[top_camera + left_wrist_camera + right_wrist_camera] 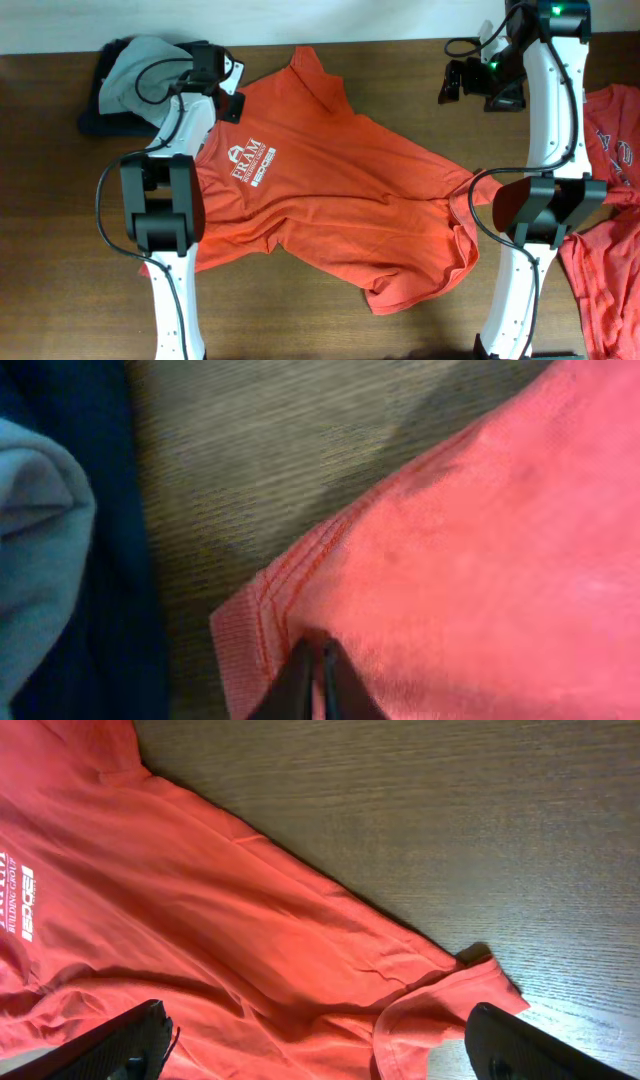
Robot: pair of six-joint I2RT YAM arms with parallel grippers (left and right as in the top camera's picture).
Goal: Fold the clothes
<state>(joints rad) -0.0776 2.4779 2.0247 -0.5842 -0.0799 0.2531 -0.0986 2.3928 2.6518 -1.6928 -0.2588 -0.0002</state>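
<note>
Orange-red shirt [330, 190] | left end effector [312, 672] clamped on hem (wrist view only) | right end effector [320, 1042] apart

Second T-shirt [610, 290], right of the spread T-shirt [340, 190], cut off at the frame edge; chest logo [245, 160] lettering too small to be read.
</note>
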